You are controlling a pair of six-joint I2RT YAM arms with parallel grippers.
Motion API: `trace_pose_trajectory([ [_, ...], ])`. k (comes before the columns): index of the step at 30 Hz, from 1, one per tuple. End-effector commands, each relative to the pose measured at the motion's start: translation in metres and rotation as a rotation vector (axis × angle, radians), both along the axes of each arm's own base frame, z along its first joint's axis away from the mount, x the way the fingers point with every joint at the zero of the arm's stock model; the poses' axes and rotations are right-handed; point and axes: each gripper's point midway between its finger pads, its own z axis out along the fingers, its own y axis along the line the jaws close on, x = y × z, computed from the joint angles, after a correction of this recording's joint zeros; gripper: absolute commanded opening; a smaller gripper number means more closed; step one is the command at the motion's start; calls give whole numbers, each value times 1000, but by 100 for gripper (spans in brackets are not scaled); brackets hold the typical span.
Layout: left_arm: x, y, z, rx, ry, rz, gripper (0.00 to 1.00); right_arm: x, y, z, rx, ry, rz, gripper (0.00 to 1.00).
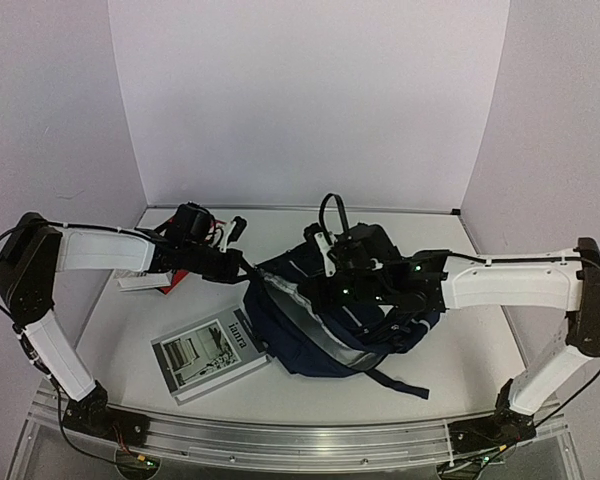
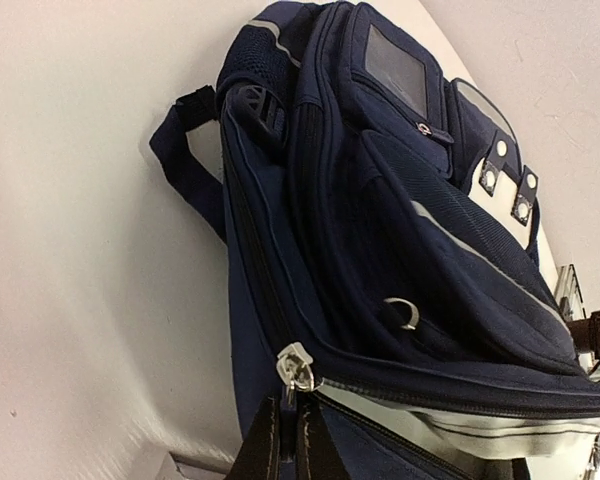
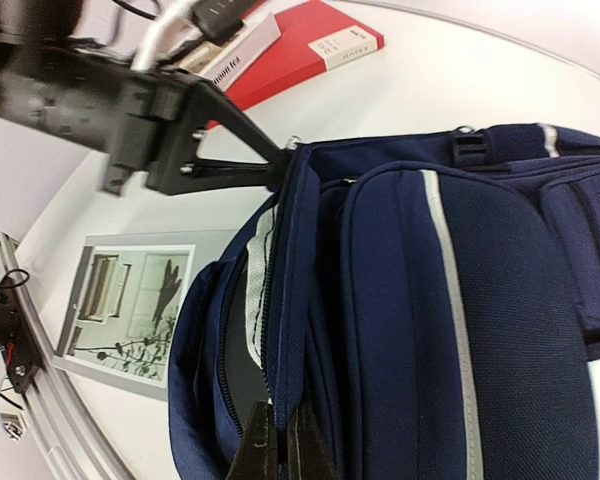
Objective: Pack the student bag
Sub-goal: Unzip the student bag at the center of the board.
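The student bag (image 1: 290,345), navy with thin grey stripes, lies in the middle of the table with its main zip partly undone, showing light grey lining. My left gripper (image 1: 244,269) is at the bag's left end, shut on the metal zipper pull (image 2: 298,368); the right wrist view shows it (image 3: 270,165) pulling there. My right gripper (image 1: 315,292) reaches in from the right and is shut on the fabric edge of the bag's opening (image 3: 285,330), its fingertips (image 3: 255,445) pinching the seam beside the zip.
A grey-and-white book (image 1: 208,355) lies flat on the table left of the bag, near the front. A red book (image 1: 175,278) and a white one (image 1: 138,281) lie under my left arm. A dark strap (image 1: 400,385) trails from the bag toward the front.
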Motion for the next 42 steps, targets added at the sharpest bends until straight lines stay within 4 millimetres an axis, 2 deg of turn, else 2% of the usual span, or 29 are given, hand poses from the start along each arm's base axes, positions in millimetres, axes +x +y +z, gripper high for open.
trace_pose_trajectory([
  [1,74,38,7,45,-96,173,0,-9,-13,75,149,-77,-9,0],
  [6,90,20,11,3,-123,68,0,-12,-22,103,204,-109,-20,0],
  [9,100,11,1,4,-127,28,0,-13,-24,113,226,-117,-23,0],
  [15,119,2,-18,3,-123,-11,0,-14,-25,121,250,-116,-27,0],
  [19,125,-6,-22,-9,-116,-42,5,-14,-28,123,262,-117,-40,0],
  [21,127,-6,-18,-11,-126,-38,8,-12,-32,123,265,-120,-61,0],
  [24,128,-3,0,-16,-166,-20,15,-11,-37,124,268,-122,-83,0],
  [27,126,2,15,-10,-186,-4,27,-7,-44,126,271,-134,-126,0],
  [28,126,5,21,-5,-191,7,34,-4,-47,127,271,-138,-153,0],
  [31,122,24,35,19,-179,98,51,7,-63,126,257,-159,-260,0],
  [33,117,43,43,28,-158,198,60,12,-72,126,251,-170,-317,0],
  [35,110,71,45,41,-123,323,68,16,-79,125,245,-180,-358,0],
  [38,100,115,31,138,-58,473,75,18,-80,123,233,-188,-372,0],
  [42,89,192,6,406,-3,696,87,20,-79,119,216,-194,-371,0],
])
